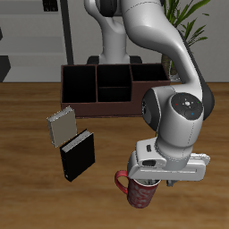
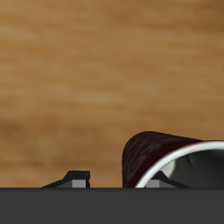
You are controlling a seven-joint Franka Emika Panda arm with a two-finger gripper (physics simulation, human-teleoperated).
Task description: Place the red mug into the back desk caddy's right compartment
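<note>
- One red mug (image 1: 140, 191) on the wood table (image 1: 27, 125), near the front edge, upright, handle loop sticking out toward the books' side.
- Gripper (image 1: 164, 180) sits directly over the mug's mouth; the exterior view shows the fingers down at the rim, with the arm's wrist housing blocking most of the mug's top.
- Wrist view: gripper (image 2: 115, 182) fingertips (image 2: 80, 180) only just visible at the frame edge; one tip is by the mug (image 2: 166, 157) rim, the other is out over bare wood. Speckled red wall and pale inside of the mug both show.
- Claw state: apart, not clamped on the rim.
- Back desk caddy (image 1: 112, 85) is far back on the table, well apart from the mug. Dark brown box, black inside, dividers visible.
- Its right compartment (image 1: 79, 86) is the large end section; nothing seen in it.
- Two books between caddy and mug, off to one side: a grey book (image 1: 61, 126) standing at an angle, and a black book (image 1: 77, 154) apart from it, nearer the front edge.
- Plant (image 1: 192, 22) behind the table, partly hidden by the arm.
</note>
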